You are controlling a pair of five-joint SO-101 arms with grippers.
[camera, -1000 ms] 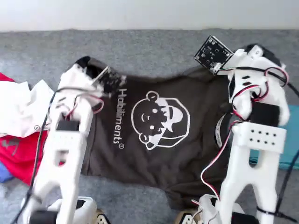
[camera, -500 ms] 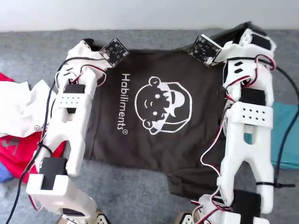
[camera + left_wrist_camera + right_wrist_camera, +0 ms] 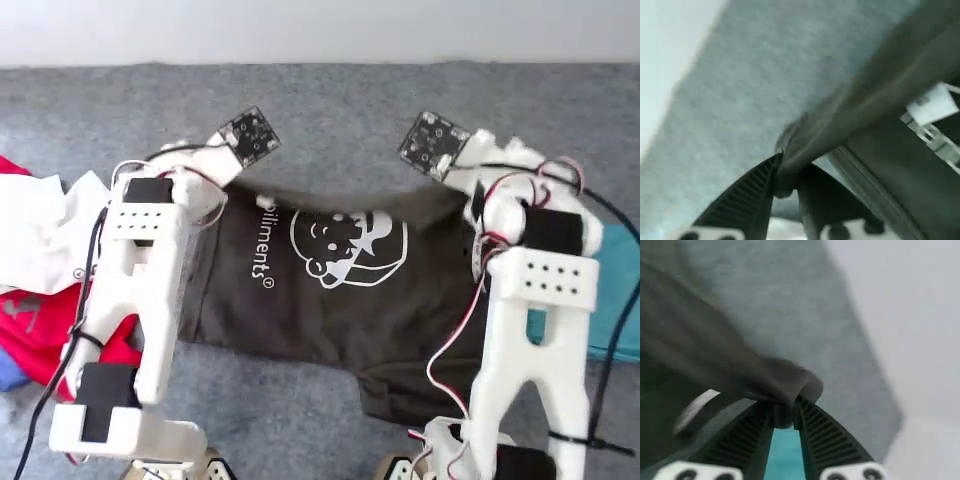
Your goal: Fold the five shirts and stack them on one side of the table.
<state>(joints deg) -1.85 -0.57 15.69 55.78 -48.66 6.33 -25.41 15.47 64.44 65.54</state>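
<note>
A dark brown shirt (image 3: 330,300) with a white cartoon print lies in the middle of the grey table; its far edge is lifted and doubled over the top of the print. My left gripper (image 3: 222,196) holds the shirt's far left corner, and the left wrist view has the left gripper (image 3: 786,176) shut on a bunched fold of brown cloth (image 3: 875,95). My right gripper (image 3: 470,205) holds the far right corner, and in the right wrist view the right gripper (image 3: 785,416) is pinching a roll of the same cloth (image 3: 715,365).
A heap of other shirts sits at the left edge: white (image 3: 40,235), red (image 3: 30,325) and a bit of blue (image 3: 8,375). A teal shirt (image 3: 615,290) lies at the right edge behind the right arm. Bare grey table (image 3: 340,120) stretches beyond the brown shirt.
Both grippers first carried the shirt's far edge away from the arms' bases, stretching it flat, then drew it back toward the near side, so the top now folds over the print.
</note>
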